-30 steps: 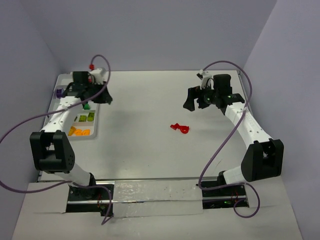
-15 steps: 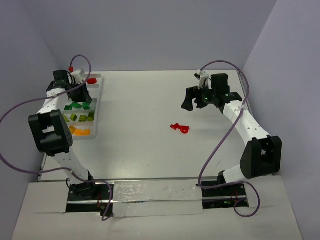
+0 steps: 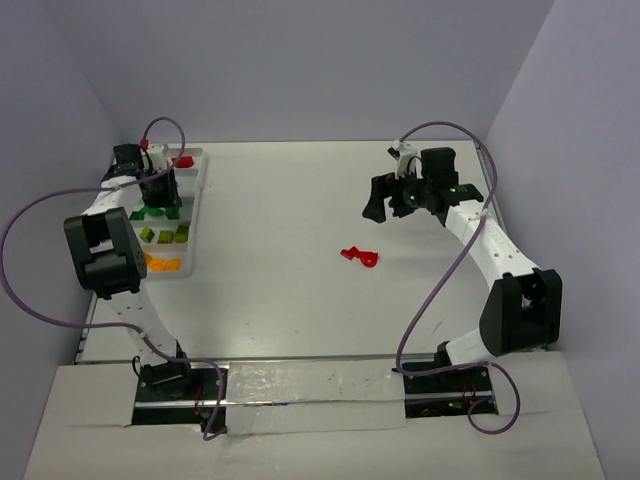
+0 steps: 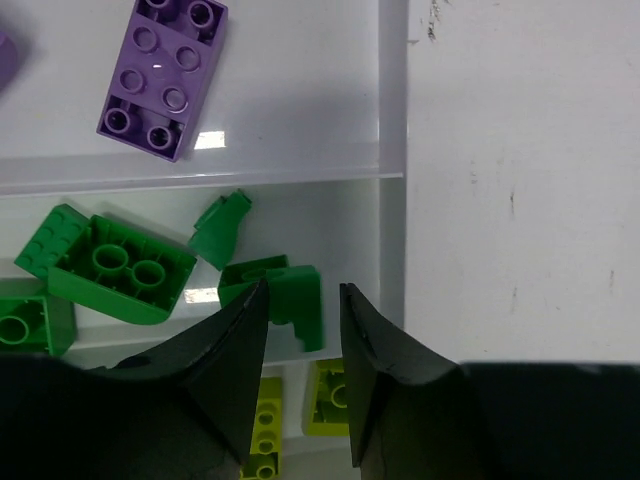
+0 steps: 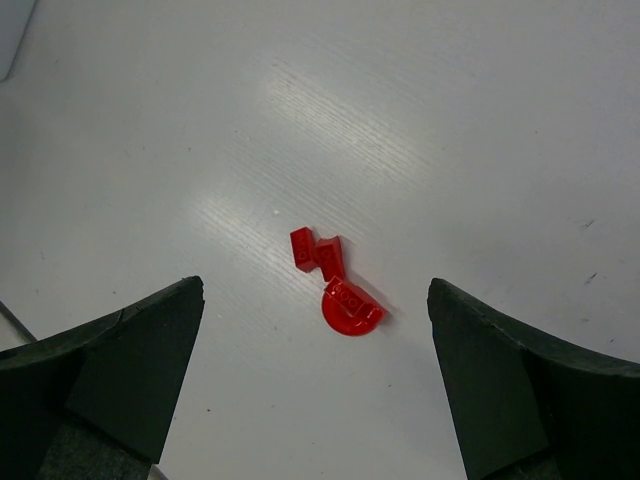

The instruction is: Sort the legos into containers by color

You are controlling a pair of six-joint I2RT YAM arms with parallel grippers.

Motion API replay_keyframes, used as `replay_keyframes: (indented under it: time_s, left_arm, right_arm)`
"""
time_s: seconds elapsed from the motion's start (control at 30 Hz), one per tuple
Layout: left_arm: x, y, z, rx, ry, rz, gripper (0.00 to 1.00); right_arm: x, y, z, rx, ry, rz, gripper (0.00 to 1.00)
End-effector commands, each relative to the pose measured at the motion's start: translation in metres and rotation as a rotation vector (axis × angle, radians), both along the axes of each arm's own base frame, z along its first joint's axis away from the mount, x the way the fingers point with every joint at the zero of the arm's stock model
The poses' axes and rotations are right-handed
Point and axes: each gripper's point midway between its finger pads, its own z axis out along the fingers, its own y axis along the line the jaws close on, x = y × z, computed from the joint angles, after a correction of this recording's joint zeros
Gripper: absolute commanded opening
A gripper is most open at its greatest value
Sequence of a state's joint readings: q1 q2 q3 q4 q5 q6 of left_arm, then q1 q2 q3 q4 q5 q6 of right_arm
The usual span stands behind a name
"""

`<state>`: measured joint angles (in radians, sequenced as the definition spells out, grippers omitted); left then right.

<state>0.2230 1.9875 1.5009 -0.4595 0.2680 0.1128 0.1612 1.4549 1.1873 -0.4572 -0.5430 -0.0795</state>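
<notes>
Red legos (image 3: 359, 256), three small pieces, lie on the worktop (image 3: 280, 320) right of centre in the top view. The tray (image 3: 195, 268) sits far left under the left hand (image 3: 160, 192), and the right hand (image 3: 385, 200) hovers just beyond the reds.

Left wrist: the jaws stand a narrow gap apart over the dark green legos (image 4: 120, 270) and pinch nothing. A purple lego (image 4: 160, 80) lies in the neighbouring compartment.

Right wrist: the jaws are spread wide above the touching reds. These look light, stiff and slick, so I would pinch a single piece across its flat sides.

3 red legos (image 5: 330, 258) (1 half-round) are clustered right of the table's middle. In the white tray (image 4: 392, 120) at far left, a purple brick (image 4: 162, 78), green bricks (image 4: 118, 270), lime bricks (image 3: 163, 236) and orange bricks (image 3: 160, 265) are kept in separate compartments.
</notes>
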Motion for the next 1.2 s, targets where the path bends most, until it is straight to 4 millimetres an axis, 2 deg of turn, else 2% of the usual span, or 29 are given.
replay_keyframes:
  time_s: [0.0, 0.17, 0.27, 0.3, 0.33, 0.37, 0.43, 0.5, 0.57, 0.6, 0.7, 0.73, 0.8, 0.9, 0.97, 1.17]
  left_arm:
    - [0.027, 0.007, 0.024, 0.041, -0.103, 0.003, 0.47]
    - [0.03, 0.003, 0.037, 0.034, -0.123, -0.021, 0.53]
    - [0.029, -0.015, 0.06, 0.014, -0.175, -0.086, 0.54]
    - [0.025, -0.026, 0.079, 0.008, -0.217, -0.126, 0.54]
    - [0.021, -0.04, 0.091, -0.006, -0.25, -0.179, 0.55]
    - [0.014, -0.064, 0.105, -0.023, -0.297, -0.275, 0.55]
    - [-0.001, -0.103, 0.118, -0.048, -0.339, -0.4, 0.56]
    - [-0.031, -0.177, 0.125, -0.079, -0.373, -0.615, 0.57]
    - [-0.049, -0.218, 0.119, -0.072, -0.37, -0.713, 0.58]
    - [-0.061, -0.249, 0.114, -0.075, -0.367, -0.763, 0.58]
    - [-0.083, -0.298, 0.101, -0.112, -0.348, -0.819, 0.58]
    - [-0.101, -0.326, 0.092, -0.133, -0.341, -0.892, 0.59]
    - [-0.128, -0.363, 0.079, -0.149, -0.347, -1.018, 0.59]
    - [-0.156, -0.394, 0.063, -0.199, -0.39, -1.216, 0.59]
    - [-0.167, -0.41, 0.057, -0.244, -0.436, -1.342, 0.59]
    - [-0.162, -0.437, 0.026, -0.266, -0.439, -1.567, 0.61]
  right_arm:
    - [0.007, 0.004, 0.009, 0.003, -0.037, 0.017, 1.0]
    - [0.006, 0.004, 0.008, -0.002, -0.037, 0.015, 1.0]
    - [0.005, 0.001, 0.008, -0.017, -0.043, 0.008, 1.0]
    - [0.004, -0.001, 0.008, -0.024, -0.044, 0.004, 1.0]
    - [0.003, -0.003, 0.008, -0.031, -0.046, 0.001, 1.0]
    - [0.002, -0.005, 0.005, -0.044, -0.044, -0.001, 1.0]
    - [0.0, -0.009, 0.001, -0.059, -0.037, -0.008, 1.0]
    - [-0.004, -0.018, -0.008, -0.088, -0.015, -0.023, 1.0]
    - [-0.007, -0.024, -0.015, -0.107, 0.007, -0.032, 1.0]
    - [-0.008, -0.034, -0.021, -0.134, 0.017, -0.052, 1.0]
    - [-0.01, -0.055, -0.032, -0.172, 0.043, -0.106, 1.0]
    - [-0.012, -0.062, -0.034, -0.176, 0.052, -0.121, 1.0]
    - [-0.015, -0.08, -0.04, -0.172, 0.076, -0.163, 1.0]
    - [-0.018, -0.095, -0.045, -0.161, 0.101, -0.205, 1.0]
    - [-0.02, -0.101, -0.047, -0.145, 0.115, -0.225, 1.0]
    - [-0.024, -0.106, -0.049, -0.121, 0.127, -0.24, 1.0]
